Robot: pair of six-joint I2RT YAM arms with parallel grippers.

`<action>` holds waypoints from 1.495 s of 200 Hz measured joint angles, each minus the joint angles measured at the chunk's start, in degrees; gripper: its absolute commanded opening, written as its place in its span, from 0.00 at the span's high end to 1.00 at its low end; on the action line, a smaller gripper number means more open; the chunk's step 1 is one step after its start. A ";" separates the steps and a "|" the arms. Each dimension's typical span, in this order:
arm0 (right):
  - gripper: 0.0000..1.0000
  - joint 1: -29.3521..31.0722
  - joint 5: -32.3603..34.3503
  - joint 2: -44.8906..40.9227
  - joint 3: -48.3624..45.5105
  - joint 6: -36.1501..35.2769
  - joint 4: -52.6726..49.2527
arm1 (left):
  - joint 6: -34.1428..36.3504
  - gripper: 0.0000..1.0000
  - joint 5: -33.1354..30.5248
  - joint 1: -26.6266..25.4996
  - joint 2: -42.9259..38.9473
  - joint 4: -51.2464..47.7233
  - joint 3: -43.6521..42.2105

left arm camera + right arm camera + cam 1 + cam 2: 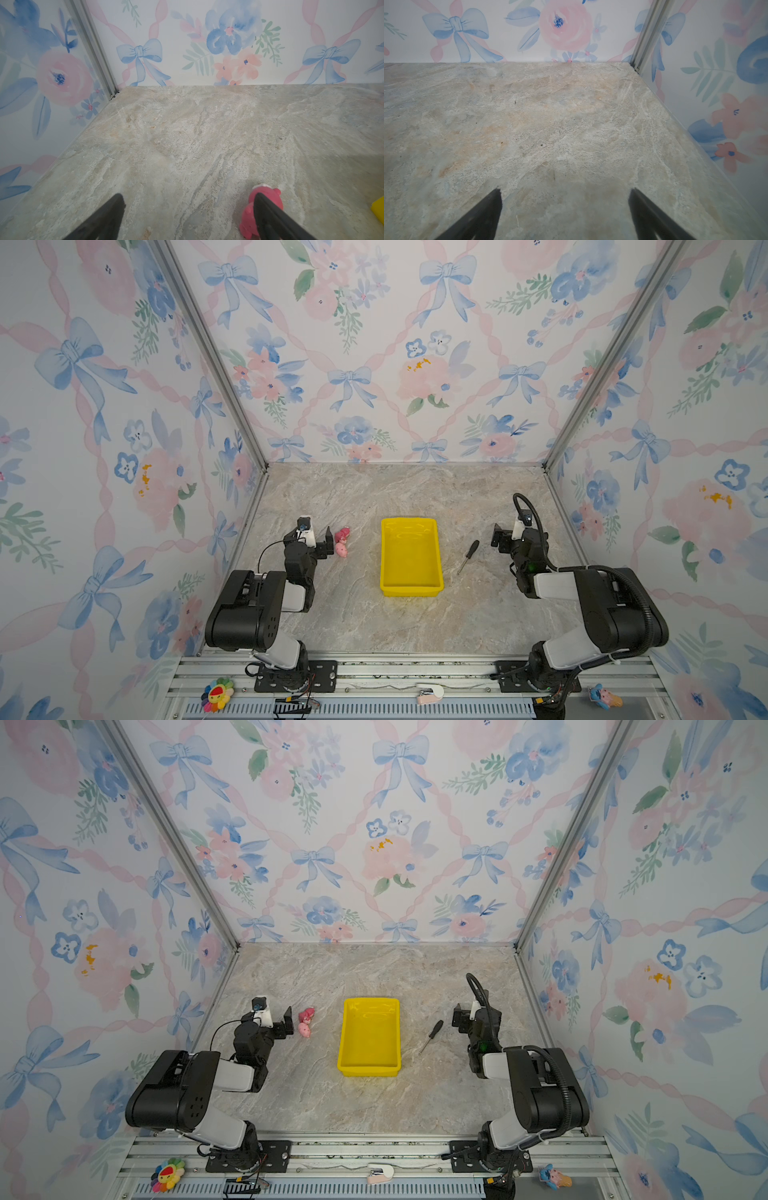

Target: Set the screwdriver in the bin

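Along the near edge, on the metal rail [374, 676], sit a rainbow flower toy [217, 694], a pale clip-like thing [430, 693] I can't really identify, and a small blue figure [604, 697].

Further in, the bin [410, 558] sits mid-surface [353, 626], nothing in it. The screwdriver [468, 556] lies flat just right of the bin, apart from it, black handle pointing far, thin shaft hard to make out.

The right gripper [564, 193] is spread wide with only bare surface between its jaws; it's right of the screwdriver and not touching it, which its wrist view doesn't catch at all.

The left gripper [187, 199] is open too and holding nothing. A pink toy [264, 209] sits just beside it, half hidden behind one finger in the wrist view, with only a corner of the bin cut off at the frame edge.
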 measured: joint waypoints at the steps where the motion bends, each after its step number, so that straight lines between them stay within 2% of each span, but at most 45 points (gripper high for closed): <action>1: 0.03 0.00 0.00 0.00 0.00 0.00 0.00 | 0.00 0.03 0.00 0.00 0.00 0.00 0.00; 230: 0.03 0.00 0.02 0.00 0.00 0.00 0.00 | 0.00 0.03 0.28 0.00 0.00 0.02 0.00; 299: 0.03 1.97 5.01 -2.16 0.02 -0.11 -1.73 | 0.00 0.03 0.87 0.07 -0.98 -0.61 0.00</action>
